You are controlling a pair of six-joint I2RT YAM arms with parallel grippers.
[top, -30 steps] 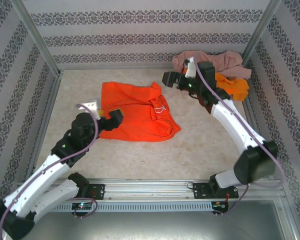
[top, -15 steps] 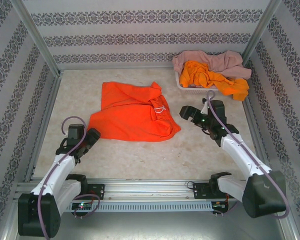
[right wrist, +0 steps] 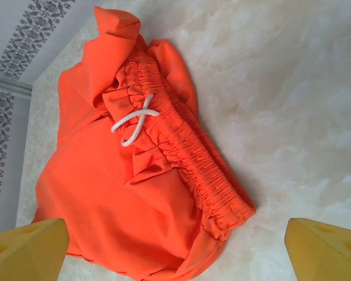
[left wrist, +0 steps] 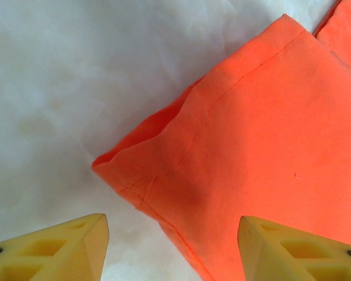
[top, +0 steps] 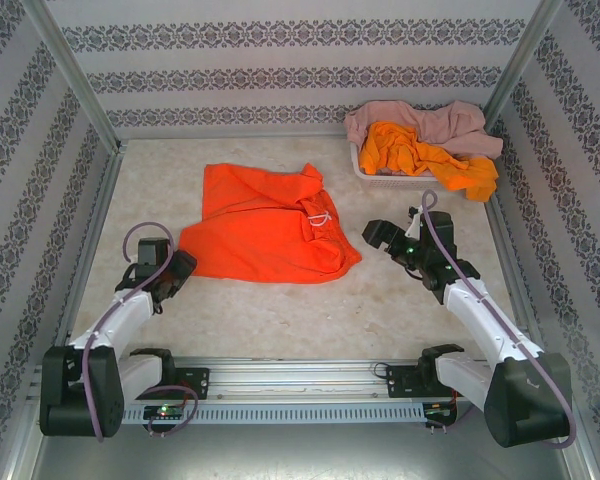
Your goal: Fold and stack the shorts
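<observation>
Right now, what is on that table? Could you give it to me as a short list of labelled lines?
Table: pale marbled top
Laid out: orange shorts, spread near the middle, waistband and white cord on their right side
Basket: white basket, far right corner
In basket: second orange shorts, pink shorts draped behind them
Left gripper: open, at the spread shorts' near left corner, holding nothing
Right gripper: open, just right of the waistband, holding nothing
</observation>
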